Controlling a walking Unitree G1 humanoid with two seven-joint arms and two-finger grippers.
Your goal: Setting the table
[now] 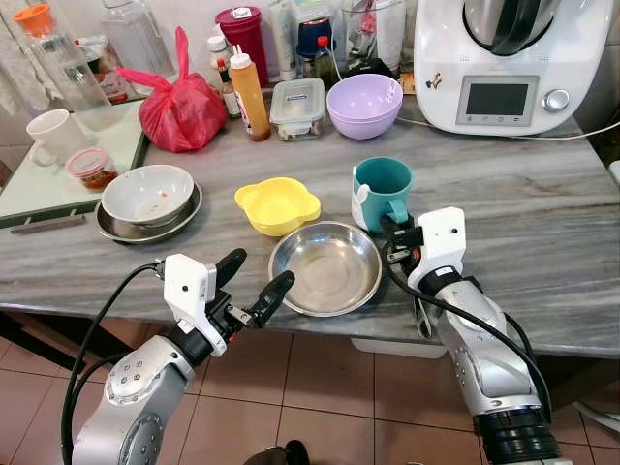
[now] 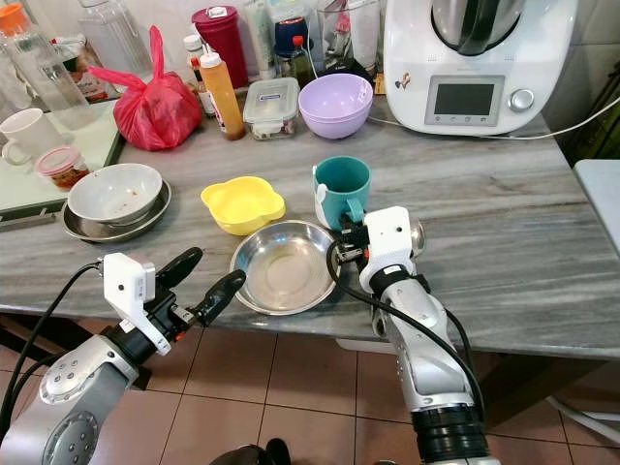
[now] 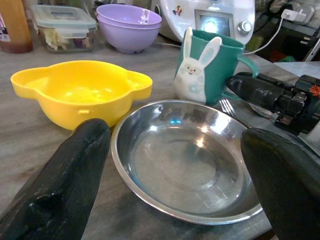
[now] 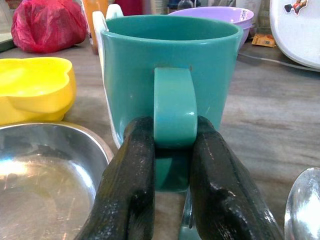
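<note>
Left eye view: the steel bowl (image 1: 325, 268) sits empty on the marble surface (image 1: 542, 242), with the empty yellow bowl (image 1: 277, 204) just behind it. The teal bunny mug (image 1: 381, 192) stands beside the steel bowl, its handle clenched by the right end effector (image 4: 172, 175). The left end effector (image 1: 254, 280) hangs spread wide at the steel bowl's near rim.

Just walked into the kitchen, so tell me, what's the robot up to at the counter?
The right gripper has its fingers pinched on the handle of the teal mug, which stands on the marble counter. The left gripper hangs open at the counter's edge beside the steel bowl. A yellow bowl sits behind.
</note>
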